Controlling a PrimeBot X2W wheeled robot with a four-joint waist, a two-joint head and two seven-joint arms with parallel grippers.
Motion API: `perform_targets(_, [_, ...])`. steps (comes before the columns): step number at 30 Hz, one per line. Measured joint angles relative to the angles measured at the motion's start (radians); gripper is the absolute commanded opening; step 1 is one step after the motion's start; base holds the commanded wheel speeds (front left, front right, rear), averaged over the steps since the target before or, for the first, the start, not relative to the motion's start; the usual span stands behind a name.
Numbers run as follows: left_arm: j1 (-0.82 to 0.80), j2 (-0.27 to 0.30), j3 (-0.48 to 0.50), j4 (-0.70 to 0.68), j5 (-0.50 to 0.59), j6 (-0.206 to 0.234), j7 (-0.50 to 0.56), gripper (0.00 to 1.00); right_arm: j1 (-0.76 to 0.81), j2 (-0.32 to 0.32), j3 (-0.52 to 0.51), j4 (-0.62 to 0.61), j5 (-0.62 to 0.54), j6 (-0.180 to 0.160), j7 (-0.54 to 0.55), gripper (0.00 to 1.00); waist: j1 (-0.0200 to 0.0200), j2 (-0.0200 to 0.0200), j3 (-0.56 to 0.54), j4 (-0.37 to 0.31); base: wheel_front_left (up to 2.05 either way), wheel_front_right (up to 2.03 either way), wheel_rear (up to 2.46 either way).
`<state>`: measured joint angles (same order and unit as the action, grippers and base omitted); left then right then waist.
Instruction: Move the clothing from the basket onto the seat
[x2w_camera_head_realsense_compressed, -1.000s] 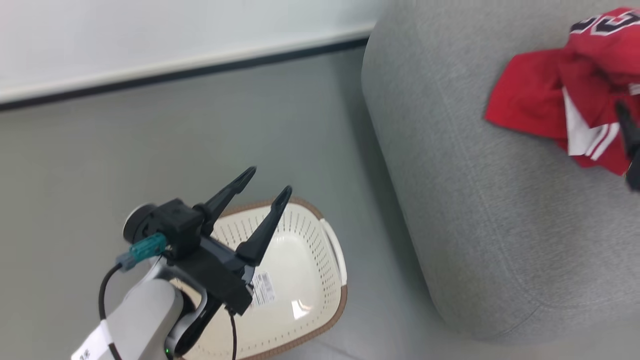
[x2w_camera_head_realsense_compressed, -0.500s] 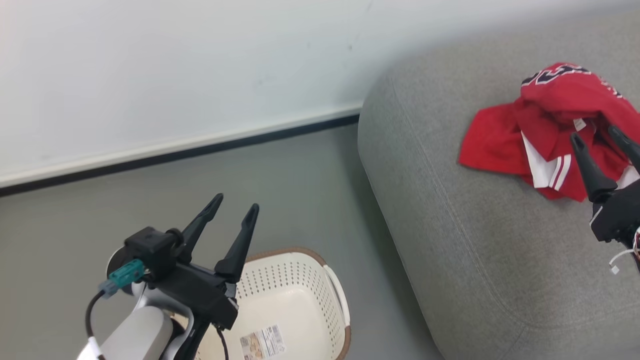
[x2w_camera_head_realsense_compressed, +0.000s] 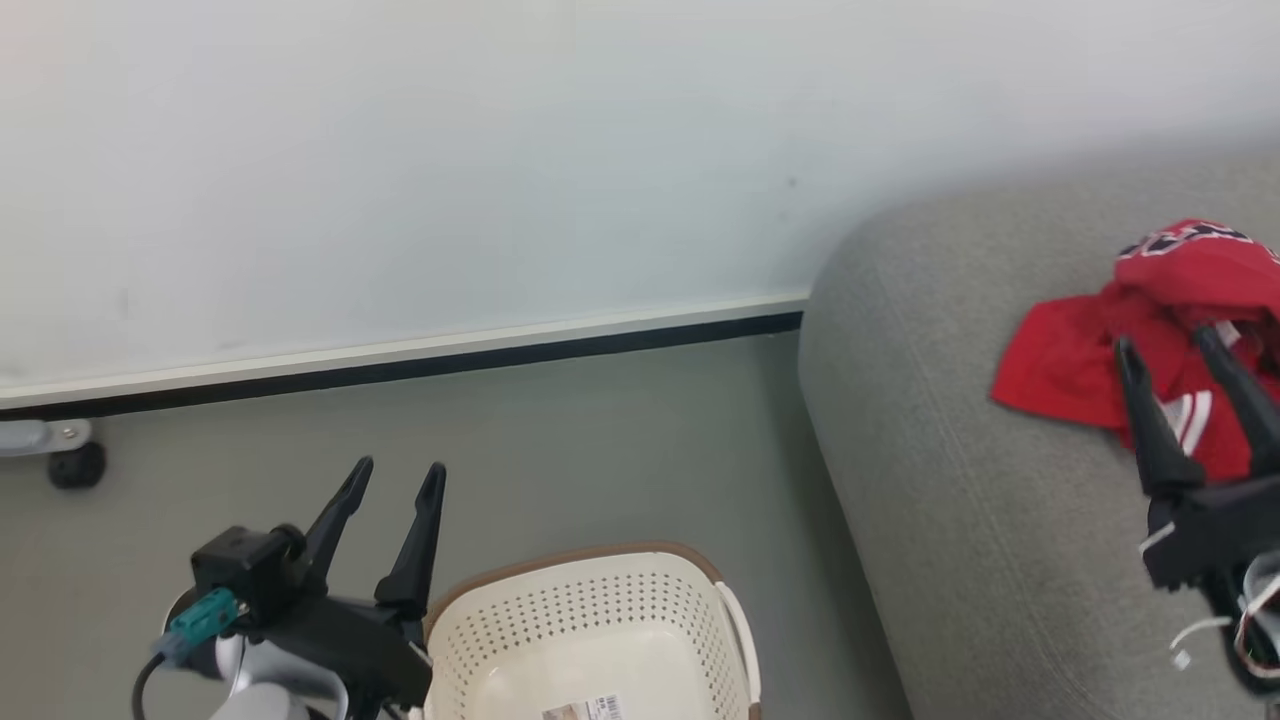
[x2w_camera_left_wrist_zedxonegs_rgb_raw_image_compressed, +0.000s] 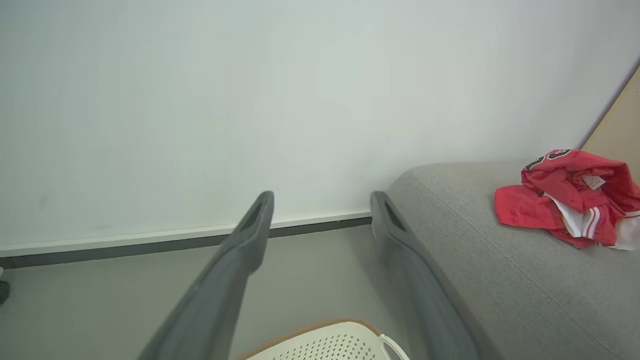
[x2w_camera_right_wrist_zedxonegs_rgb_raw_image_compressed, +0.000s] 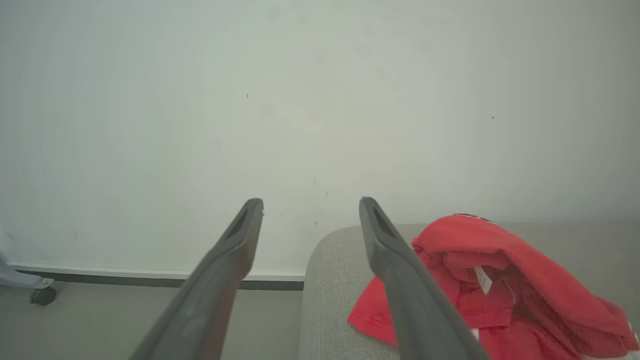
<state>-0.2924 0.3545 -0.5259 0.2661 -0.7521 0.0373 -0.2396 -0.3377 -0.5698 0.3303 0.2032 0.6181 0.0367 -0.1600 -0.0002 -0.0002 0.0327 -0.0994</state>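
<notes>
The red clothing (x2w_camera_head_realsense_compressed: 1170, 340) lies in a crumpled heap on the grey seat (x2w_camera_head_realsense_compressed: 960, 480) at the right; it is also in the left wrist view (x2w_camera_left_wrist_zedxonegs_rgb_raw_image_compressed: 565, 200) and the right wrist view (x2w_camera_right_wrist_zedxonegs_rgb_raw_image_compressed: 490, 285). The cream basket (x2w_camera_head_realsense_compressed: 590, 640) stands on the floor at the bottom, with a label on its bottom and no garments in the part that shows. My left gripper (x2w_camera_head_realsense_compressed: 395, 470) is open in the air just left of the basket, holding nothing. My right gripper (x2w_camera_head_realsense_compressed: 1165, 340) is open above the seat, its fingers in front of the clothing, nothing between them.
A white wall with a dark baseboard (x2w_camera_head_realsense_compressed: 400, 365) runs behind the grey floor (x2w_camera_head_realsense_compressed: 560, 450). A caster wheel (x2w_camera_head_realsense_compressed: 75, 465) of some stand sits at the far left by the wall. A tan board (x2w_camera_left_wrist_zedxonegs_rgb_raw_image_compressed: 622, 125) leans behind the seat.
The head camera has tilted upward, so wall fills more of the picture and the basket sits lower. Both grippers stay open; the right one has come further into view by the clothing.
</notes>
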Motion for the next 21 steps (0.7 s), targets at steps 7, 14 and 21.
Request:
perform_targets(7, [0.071,0.016,0.049,-0.017,-0.007,0.032,-0.005,1.00,0.157,0.070,-0.010,-0.071,-0.002,-0.090,-0.063,1.00,0.0001,0.0000,-0.025,0.077,0.00,0.00,0.00])
perform_targets(14, [0.124,0.008,0.082,-0.024,-0.011,0.052,-0.009,1.00,0.226,0.130,-0.011,-0.078,-0.001,-0.117,-0.077,1.00,0.0002,0.0002,-0.039,0.129,0.00,0.00,0.00])
perform_targets(21, [0.164,0.021,0.091,-0.035,0.062,0.069,-0.010,1.00,0.250,0.147,-0.006,-0.087,-0.040,-0.130,-0.083,1.00,0.0002,0.0001,-0.048,0.144,0.00,0.00,0.00])
